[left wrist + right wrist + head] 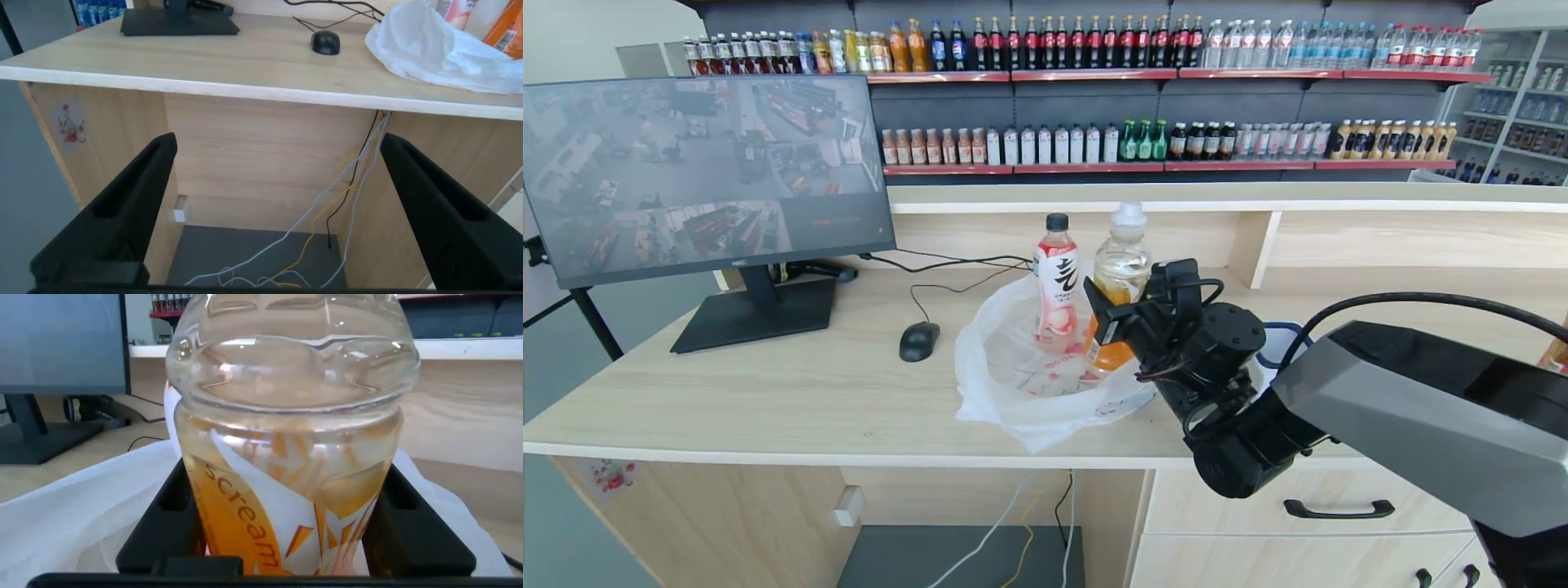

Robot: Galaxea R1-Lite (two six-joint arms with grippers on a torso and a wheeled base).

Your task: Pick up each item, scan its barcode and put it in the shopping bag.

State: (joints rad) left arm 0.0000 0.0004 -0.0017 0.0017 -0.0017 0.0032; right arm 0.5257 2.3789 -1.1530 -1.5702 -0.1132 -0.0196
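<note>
Right claw [1112, 325] clenched around the bottle [1121, 269], its orange-and-white label bearing slanted lettering, in the shopping bag [1013, 384]; left claw [278, 145] released.

Right tool [1111, 325] extended forward, clamped on bottle [1121, 273]; left tool [278, 216] low, spread wide.

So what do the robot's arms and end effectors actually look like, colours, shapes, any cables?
The right arm has an angular grey shell, then a rounded black wrist, with a thick black cable looping over it. The right end effector and the left end effector both have broad, flat, matte black fingers. Small light label visible on the right end effector.
</note>
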